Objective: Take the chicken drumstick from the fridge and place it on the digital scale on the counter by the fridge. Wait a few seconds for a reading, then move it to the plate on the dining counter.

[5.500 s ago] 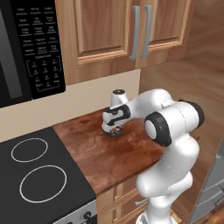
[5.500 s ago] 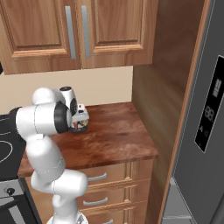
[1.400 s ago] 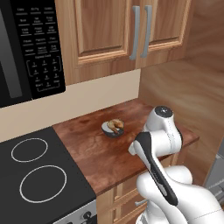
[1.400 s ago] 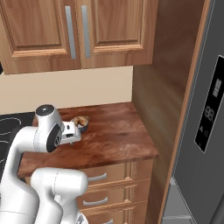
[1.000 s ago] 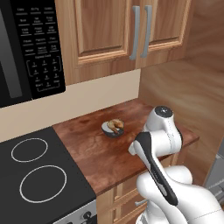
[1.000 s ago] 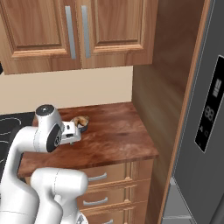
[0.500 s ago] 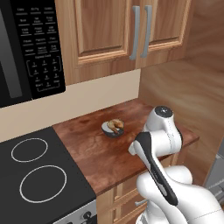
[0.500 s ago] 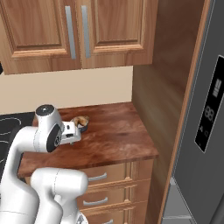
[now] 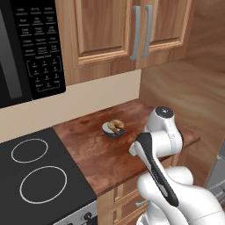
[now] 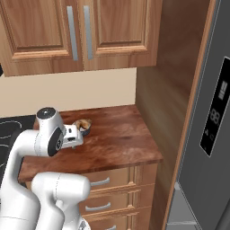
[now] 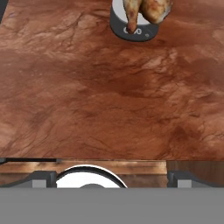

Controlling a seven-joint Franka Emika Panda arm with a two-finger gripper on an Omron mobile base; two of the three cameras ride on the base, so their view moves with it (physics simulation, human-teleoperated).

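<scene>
In the left base view nothing has shifted over the last second and a half; several seconds back the arm reached over the scale, and now it is folded back near the counter's front edge. The chicken drumstick (image 9: 116, 126) lies on the digital scale (image 9: 113, 131) mid-counter (image 9: 88, 149), well apart from the hand, with the stove (image 9: 39, 180) to its left and cupboards above. In the right base view the arm's wrist partly hides the scale; the fridge (image 10: 211, 134) stands at right. In the hand view the gripper (image 11: 111, 177) has its fingers (image 11: 41, 177) spread wide and empty, drumstick and scale far ahead across bare wood.
</scene>
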